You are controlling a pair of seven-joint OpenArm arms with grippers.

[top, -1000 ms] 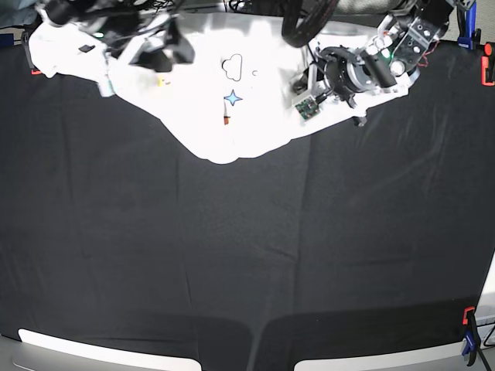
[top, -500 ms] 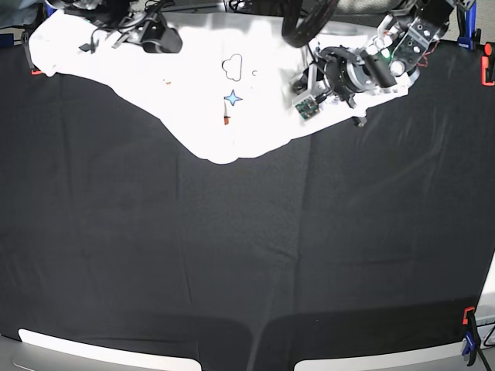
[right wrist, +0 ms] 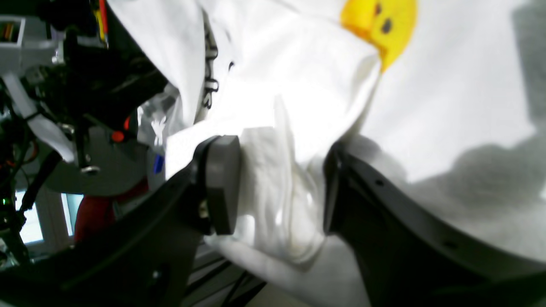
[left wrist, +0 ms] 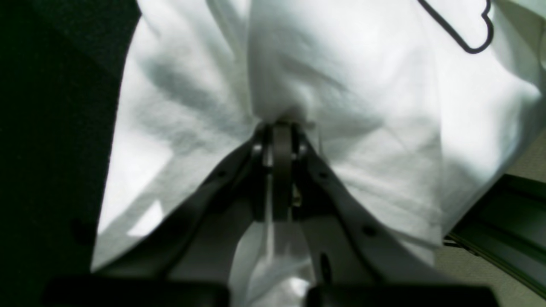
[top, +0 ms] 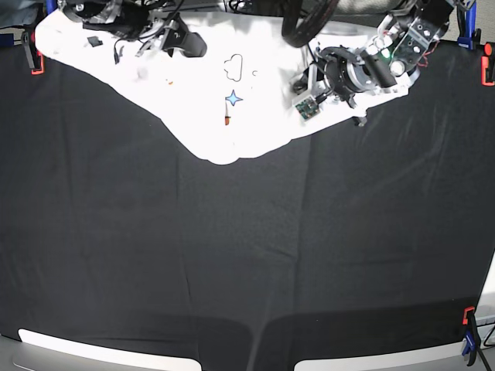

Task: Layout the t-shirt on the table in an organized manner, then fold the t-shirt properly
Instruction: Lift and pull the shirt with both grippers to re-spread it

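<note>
We are still laying out: the t-shirt (top: 232,93) lies bunched at the table's (top: 247,255) twelve o'clock edge, our left gripper (left wrist: 279,128) clamped on a fold, our right gripper (right wrist: 277,187) agape around cloth, needing to close next.

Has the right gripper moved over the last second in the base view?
Yes. The right gripper has moved down and rightward, closer to the cloud print on the t-shirt.
</note>
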